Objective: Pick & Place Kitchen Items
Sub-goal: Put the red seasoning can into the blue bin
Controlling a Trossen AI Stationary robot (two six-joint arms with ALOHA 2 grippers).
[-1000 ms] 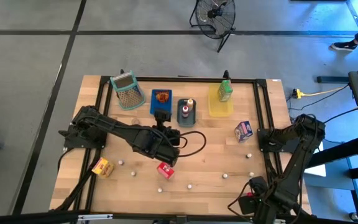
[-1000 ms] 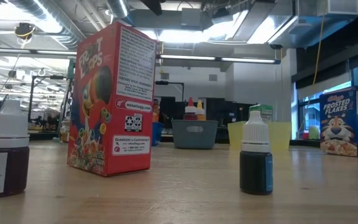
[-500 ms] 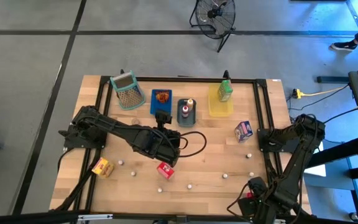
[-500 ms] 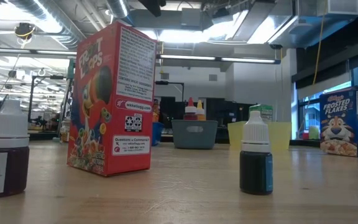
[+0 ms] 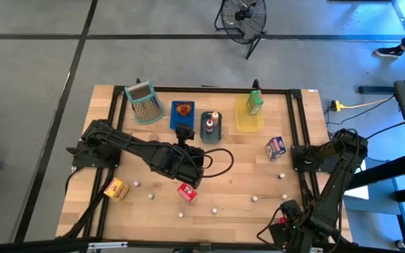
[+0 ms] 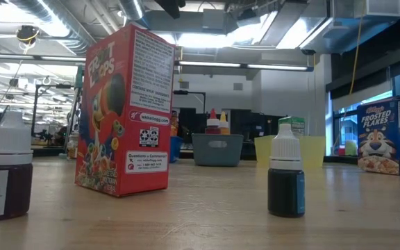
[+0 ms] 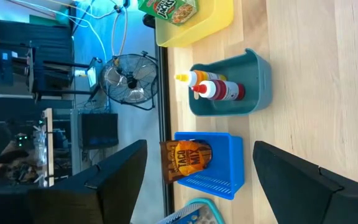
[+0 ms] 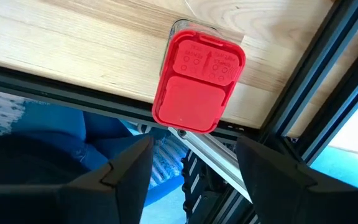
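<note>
Left hand [image 5: 185, 179] over mid-table, fingers [image 7: 114, 171] spread wide, holding nothing, high up in front of the blue tray. Right hand [image 8: 194, 180] at the table's near right corner, parted and empty, above a red-lidded jar [image 8: 197, 83]. Brown packet [image 7: 186, 159] in the blue tray [image 7: 225, 155].

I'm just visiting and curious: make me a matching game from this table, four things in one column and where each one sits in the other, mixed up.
Things:
1. brown taco mix packet
2. two squeeze bottles
3. green carton
4. red cereal box

Places:
A. in the yellow tray
B. on the bare wood
C. in the blue tray
D. in the grey bin

Pairs: 1-C, 2-D, 3-A, 4-B
</note>
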